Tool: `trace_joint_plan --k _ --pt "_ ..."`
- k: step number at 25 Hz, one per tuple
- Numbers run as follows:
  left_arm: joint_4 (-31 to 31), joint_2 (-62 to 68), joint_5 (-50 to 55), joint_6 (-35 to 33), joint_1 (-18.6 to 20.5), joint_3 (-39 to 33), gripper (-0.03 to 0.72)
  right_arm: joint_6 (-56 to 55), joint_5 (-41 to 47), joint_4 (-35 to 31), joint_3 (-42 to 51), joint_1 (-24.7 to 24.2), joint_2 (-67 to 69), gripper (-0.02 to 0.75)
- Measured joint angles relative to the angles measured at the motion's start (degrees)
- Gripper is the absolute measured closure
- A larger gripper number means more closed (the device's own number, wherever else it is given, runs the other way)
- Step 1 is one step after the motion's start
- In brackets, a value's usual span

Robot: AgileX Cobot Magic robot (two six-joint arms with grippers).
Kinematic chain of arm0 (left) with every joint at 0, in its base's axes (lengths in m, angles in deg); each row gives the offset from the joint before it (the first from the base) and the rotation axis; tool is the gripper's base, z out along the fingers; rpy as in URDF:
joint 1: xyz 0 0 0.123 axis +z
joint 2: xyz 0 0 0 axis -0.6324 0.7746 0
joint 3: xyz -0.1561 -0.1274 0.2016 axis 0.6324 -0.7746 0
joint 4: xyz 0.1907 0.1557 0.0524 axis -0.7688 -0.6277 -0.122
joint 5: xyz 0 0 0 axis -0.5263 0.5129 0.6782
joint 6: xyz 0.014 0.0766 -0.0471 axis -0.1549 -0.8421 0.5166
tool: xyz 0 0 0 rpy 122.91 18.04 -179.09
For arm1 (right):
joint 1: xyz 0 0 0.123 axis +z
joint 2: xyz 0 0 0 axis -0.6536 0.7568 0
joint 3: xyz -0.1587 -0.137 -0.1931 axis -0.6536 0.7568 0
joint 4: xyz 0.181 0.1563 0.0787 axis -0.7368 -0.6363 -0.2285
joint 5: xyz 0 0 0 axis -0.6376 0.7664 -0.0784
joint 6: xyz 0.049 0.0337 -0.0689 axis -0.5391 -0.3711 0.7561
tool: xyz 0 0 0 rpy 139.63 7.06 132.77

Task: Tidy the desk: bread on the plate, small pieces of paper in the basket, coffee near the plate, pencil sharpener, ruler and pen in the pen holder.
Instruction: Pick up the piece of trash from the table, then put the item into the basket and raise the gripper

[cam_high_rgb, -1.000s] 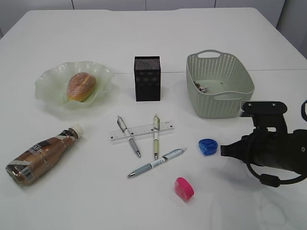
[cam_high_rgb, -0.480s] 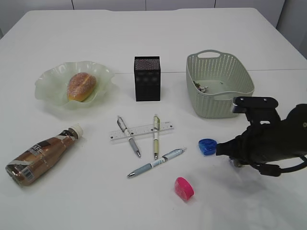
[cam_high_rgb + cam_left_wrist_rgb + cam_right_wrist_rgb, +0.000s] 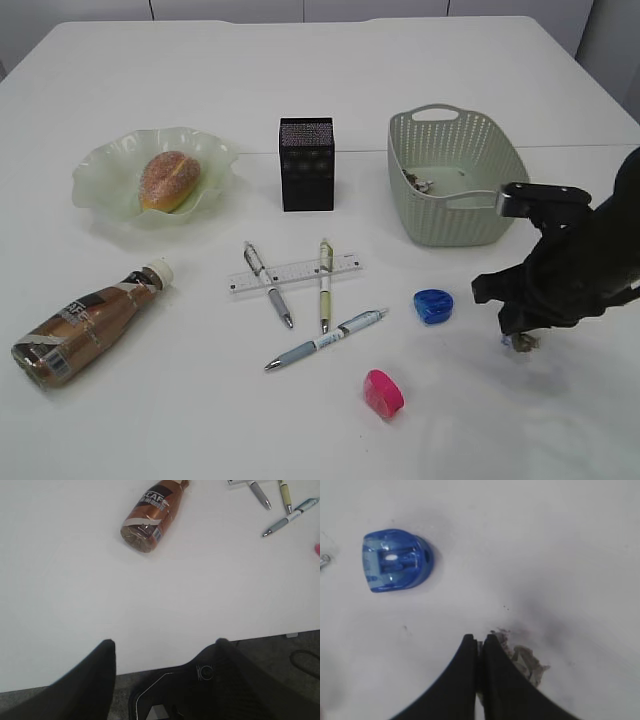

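Right wrist view: right claw (image 3: 480, 647) clenched, fingers pressed together, a crumpled paper scrap (image 3: 525, 661) at the tip on its right side. Can't tell if the scrap is actually pinched or just beside the fingers. Exterior view shows that scrap (image 3: 521, 343) under the claw (image 3: 516, 333), just above the bench (image 3: 320, 60), well right of the blue sharpener (image 3: 433, 305). Pink sharpener (image 3: 384, 391) sits further down-left.

Basket (image 3: 455, 213) is just beyond the right arm, another scrap (image 3: 417, 182) already inside at its left end.

Mid bench: ruler (image 3: 293, 274) with two pens (image 3: 269, 284) (image 3: 324, 283) lying across it, a third pen (image 3: 326, 340) loose nearer the front. Pen holder (image 3: 306, 163) upright behind them.

Left side: bread (image 3: 168, 179) on the plate (image 3: 100, 170). Coffee (image 3: 90, 321) lying on its side, well clear of the plate, toward the front.

Left wrist view: left claw (image 3: 165, 650) released, jaws apart, hanging past the bench's front edge, gripping nothing.
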State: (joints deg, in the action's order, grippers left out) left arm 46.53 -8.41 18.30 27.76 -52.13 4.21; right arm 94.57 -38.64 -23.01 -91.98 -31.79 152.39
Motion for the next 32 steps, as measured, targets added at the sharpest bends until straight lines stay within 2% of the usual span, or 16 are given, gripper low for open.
trace_joint_plan --k 7,15,19,26,32 --pt "0.00 0.00 0.00 0.00 0.00 0.00 0.244 -1.99 12.58 4.44 -6.51 -0.94 0.00 0.725" --pt "0.04 0.00 0.00 0.00 0.00 0.00 0.244 -8.02 29.20 13.87 -18.32 -0.94 0.00 0.725" --pt "0.04 0.00 0.00 0.00 0.00 0.00 0.244 -8.52 35.22 15.59 -24.23 -0.94 0.00 0.725" --pt "0.04 0.00 0.00 0.00 0.00 0.00 0.244 -8.94 37.22 17.18 -36.56 -0.94 0.12 0.725" --pt "-0.07 0.00 0.00 0.00 0.00 0.00 0.244 -10.45 31.55 20.12 -44.67 -0.94 0.66 0.725"
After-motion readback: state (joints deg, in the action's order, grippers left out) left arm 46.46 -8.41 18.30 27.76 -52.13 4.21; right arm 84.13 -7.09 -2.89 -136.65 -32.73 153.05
